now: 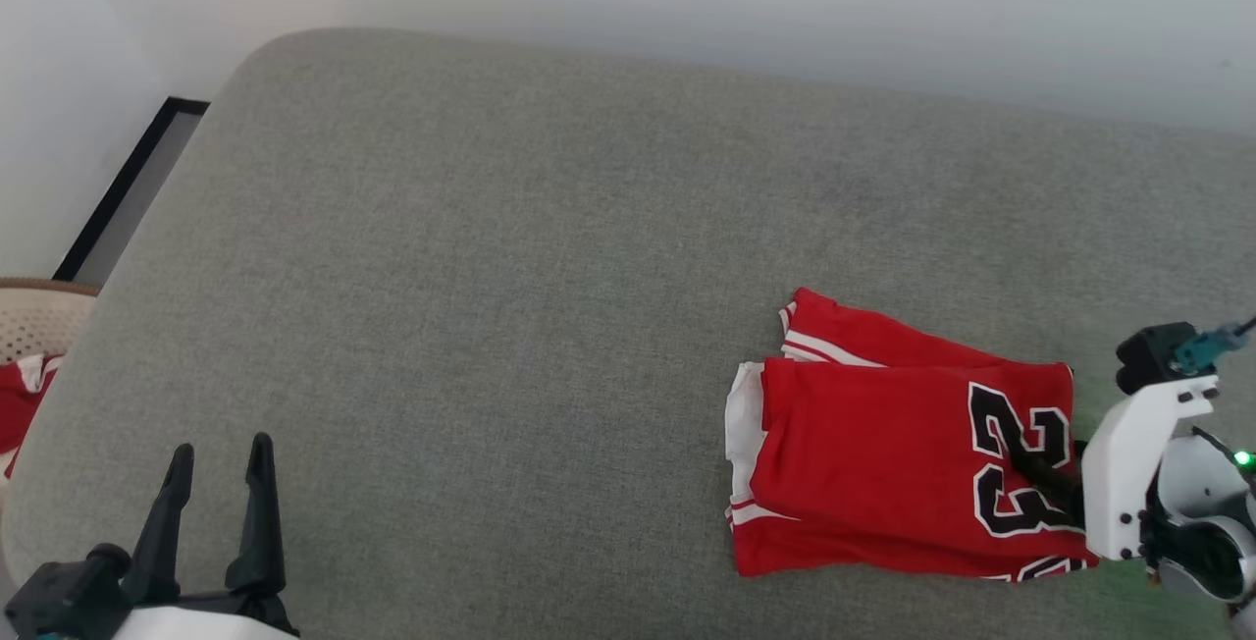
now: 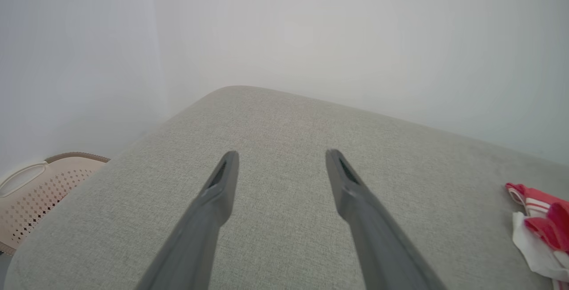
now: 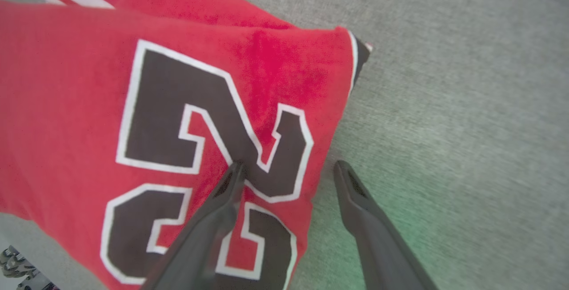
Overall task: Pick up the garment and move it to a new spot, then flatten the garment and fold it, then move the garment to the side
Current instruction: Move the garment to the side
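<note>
The garment (image 1: 883, 463) is partly hidden at lower right by the right gripper (image 3: 289, 167), spread wide over the 23, contact unclear; the left gripper (image 1: 221, 449) is spread wide, empty

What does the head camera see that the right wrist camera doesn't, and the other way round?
Head camera's extras: the left end effector, open at the lower left, a beige basket at the left edge, and the whole folded garment with its white-striped edging. Right wrist camera's extras: a close look at the black 23 and the right end effector open, one finger over the number, the other over bare grey cushion. Shared: the red garment and the grey cushion.
</note>
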`<state>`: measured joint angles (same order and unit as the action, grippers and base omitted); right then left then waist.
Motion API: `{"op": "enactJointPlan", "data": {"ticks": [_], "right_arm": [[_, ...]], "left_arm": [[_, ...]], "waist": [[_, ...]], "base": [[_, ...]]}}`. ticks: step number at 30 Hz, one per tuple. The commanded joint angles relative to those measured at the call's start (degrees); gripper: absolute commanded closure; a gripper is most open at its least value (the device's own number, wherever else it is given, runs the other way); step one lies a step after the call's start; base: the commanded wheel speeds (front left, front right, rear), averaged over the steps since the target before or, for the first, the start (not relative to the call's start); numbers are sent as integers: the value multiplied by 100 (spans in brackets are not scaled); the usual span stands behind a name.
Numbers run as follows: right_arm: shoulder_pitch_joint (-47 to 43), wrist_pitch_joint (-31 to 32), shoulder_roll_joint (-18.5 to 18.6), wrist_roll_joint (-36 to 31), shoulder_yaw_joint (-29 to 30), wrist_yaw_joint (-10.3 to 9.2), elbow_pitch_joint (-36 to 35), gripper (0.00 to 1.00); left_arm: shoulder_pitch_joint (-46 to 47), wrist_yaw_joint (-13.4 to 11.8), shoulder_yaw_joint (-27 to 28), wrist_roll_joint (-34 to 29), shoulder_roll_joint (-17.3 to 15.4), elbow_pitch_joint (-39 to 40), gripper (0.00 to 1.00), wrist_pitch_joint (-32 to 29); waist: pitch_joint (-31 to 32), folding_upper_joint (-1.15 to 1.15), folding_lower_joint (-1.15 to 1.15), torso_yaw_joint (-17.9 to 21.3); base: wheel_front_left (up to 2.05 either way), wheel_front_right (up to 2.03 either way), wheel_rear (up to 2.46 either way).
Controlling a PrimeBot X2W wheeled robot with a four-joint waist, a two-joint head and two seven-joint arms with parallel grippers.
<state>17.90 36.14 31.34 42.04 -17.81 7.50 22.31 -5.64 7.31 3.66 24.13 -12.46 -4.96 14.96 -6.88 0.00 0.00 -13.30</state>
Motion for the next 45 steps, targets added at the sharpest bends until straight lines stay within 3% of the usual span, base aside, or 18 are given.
{"op": "enactJointPlan", "data": {"ticks": [1,6,7,8,9,20,30,45], "right_arm": [[57,63,-67,46,-26,-3,33,0],[165,522,-264,93,-276,-2,414,0],[178,587,-302,140,-321,-2,450,50],[202,620,-320,178,-360,-1,455,90],[225,644,-311,203,-382,-1,467,100],[669,534,15,325,-33,-4,10,100],[1028,443,398,38,417,-4,-393,100],[1832,-43,920,-745,1018,-4,-455,100]], "left_arm": [[101,13,-14,2,18,-5,0,29],[207,13,-51,33,74,-45,0,29],[223,13,-58,27,80,-54,0,29],[238,13,-63,28,89,-57,0,29],[257,13,-62,34,99,-60,0,29],[239,14,167,36,96,126,0,29],[463,14,117,-4,8,278,0,29],[1258,13,-585,-83,-276,407,0,29]], "waist": [[-48,0,0,-41],[-122,0,0,-96],[-131,0,0,-105],[-142,0,0,-111],[-153,0,0,-113],[-221,0,0,215],[-444,0,0,942],[-1014,0,0,2053]], "base": [[0,0,0],[0,0,0],[0,0,0],[0,0,0],[0,0,0],[0,0,0],[0,0,0],[0,0,0]]}}
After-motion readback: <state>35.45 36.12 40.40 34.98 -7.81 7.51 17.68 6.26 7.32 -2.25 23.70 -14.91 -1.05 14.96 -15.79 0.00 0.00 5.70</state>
